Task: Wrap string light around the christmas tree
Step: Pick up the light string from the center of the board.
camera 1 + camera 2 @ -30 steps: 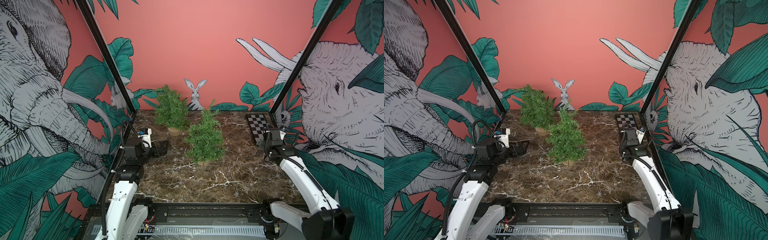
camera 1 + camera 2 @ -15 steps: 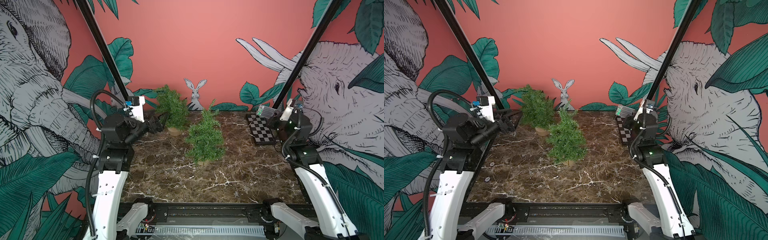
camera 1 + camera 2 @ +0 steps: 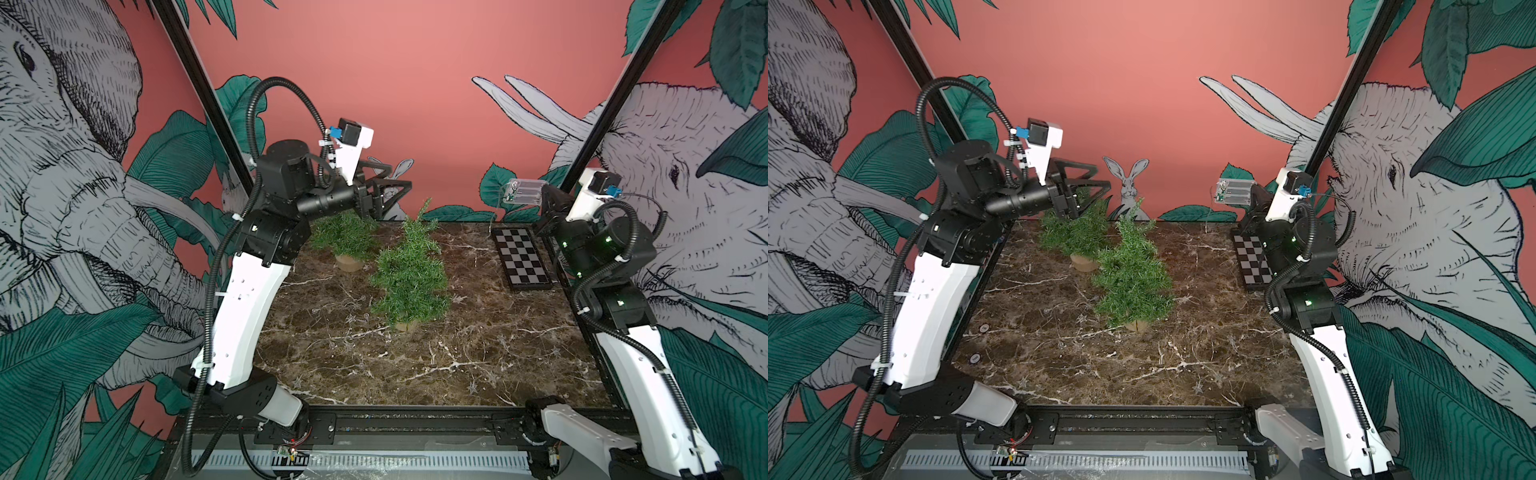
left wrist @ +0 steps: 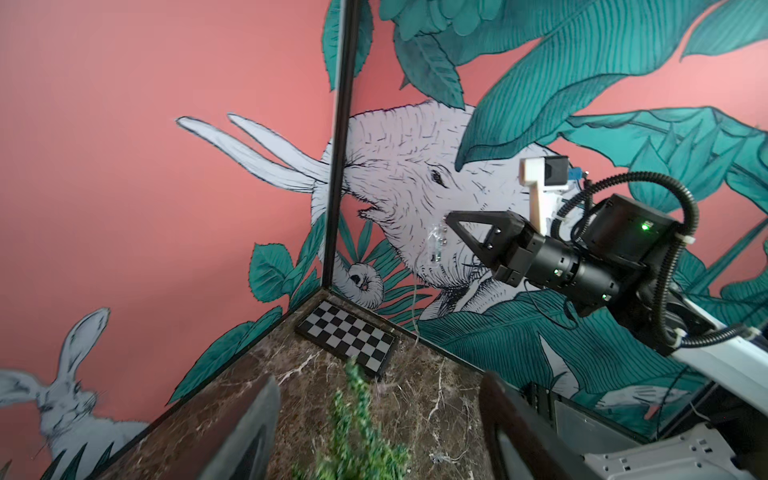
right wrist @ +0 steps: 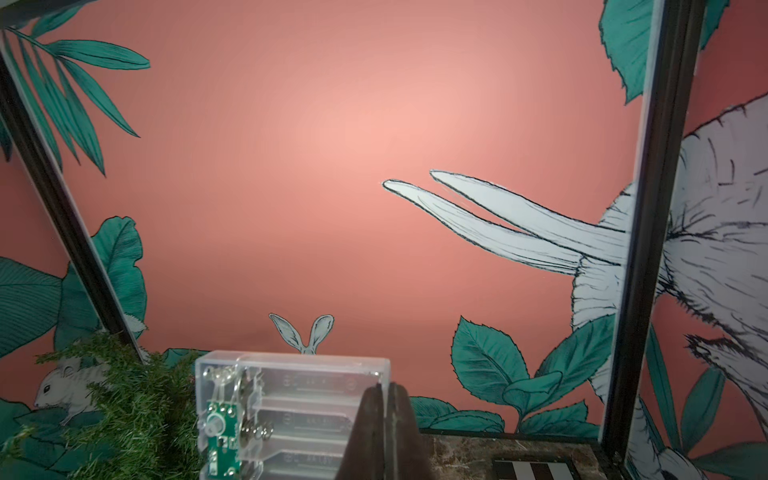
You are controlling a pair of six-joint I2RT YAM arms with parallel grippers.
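Task item: string light battery box (image 3: 523, 193), clear plastic, held up in the air at the far right corner, above the far end of the checkerboard (image 3: 521, 257). Rest of the light too thin to trace.
R tool (image 3: 544, 198): clamped on one end of the box; jaws look nearly together in the R wrist view.
L tool (image 3: 398, 176): jaws apart, nothing btwn them, over the rear tree (image 3: 345, 237), well clear of the table (image 3: 374, 353).
Trees: 2, both upright on round bases. Front tree (image 3: 409, 278) sits mid-table, rear tree at far left, foliage near but bases apart.
Edges: checkerboard lies flat along the right edge, just beside the frame. Printed wall panels close 3 sides; black rail (image 3: 415, 419) runs along the near edge.
Open room: wide marble strip btwn front tree and rail; also a lane btwn front tree and checkerboard.
Counts: 2 arms, 2 trees, 1 box, 1 checkerboard.
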